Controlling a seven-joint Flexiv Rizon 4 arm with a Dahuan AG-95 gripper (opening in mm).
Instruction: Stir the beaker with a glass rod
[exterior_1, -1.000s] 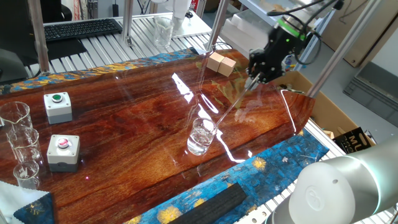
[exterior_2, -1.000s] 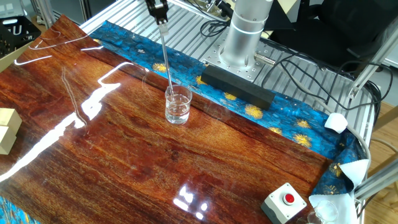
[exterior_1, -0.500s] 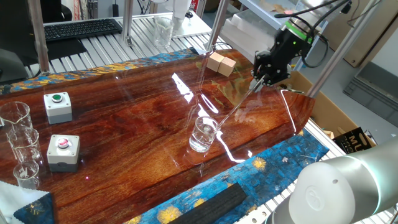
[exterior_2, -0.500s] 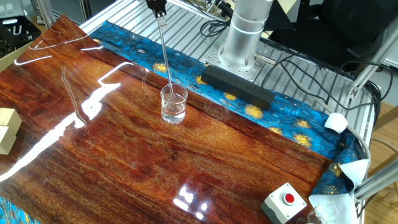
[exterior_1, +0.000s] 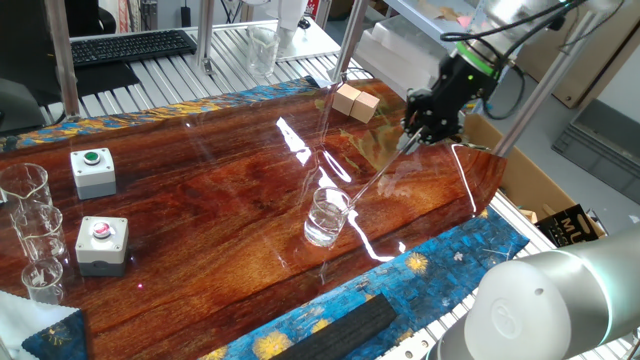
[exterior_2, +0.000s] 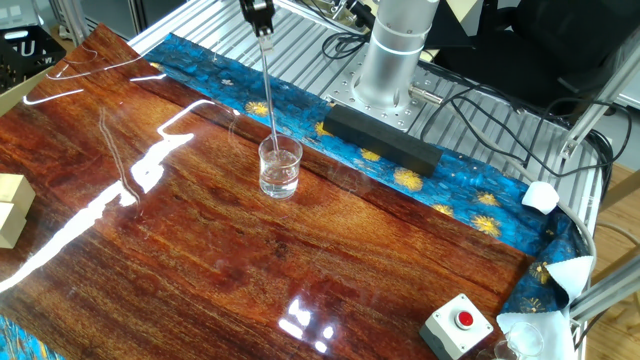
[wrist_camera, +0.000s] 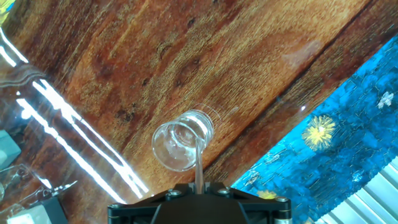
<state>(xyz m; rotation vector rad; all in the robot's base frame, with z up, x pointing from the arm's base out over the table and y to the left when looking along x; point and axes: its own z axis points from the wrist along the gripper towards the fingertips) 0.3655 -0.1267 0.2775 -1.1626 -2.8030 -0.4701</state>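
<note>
The beaker (exterior_1: 326, 216) is a small clear glass standing upright on the wooden table; it also shows in the other fixed view (exterior_2: 279, 168) and in the hand view (wrist_camera: 181, 141). The glass rod (exterior_1: 372, 182) is a thin pale stick slanting down from my gripper (exterior_1: 410, 138) into the beaker, with its lower end inside the glass. In the other fixed view the rod (exterior_2: 271, 92) hangs from the gripper (exterior_2: 264, 28) above the beaker. In the hand view the rod (wrist_camera: 199, 163) runs from between the shut jaws to the beaker's rim.
Two grey button boxes (exterior_1: 93, 171) (exterior_1: 102, 244) and a trio of clear beakers (exterior_1: 30, 230) stand at the left. Wooden blocks (exterior_1: 356, 101) sit at the far edge. A black bar (exterior_2: 380, 138) lies on the blue cloth by the arm's base. One of the button boxes (exterior_2: 459, 323) is near the corner.
The gripper has shifted slightly with the rod, and the rod's tilt has changed. The beaker slid a little between one second ago and half a second ago, and has stayed put since.
</note>
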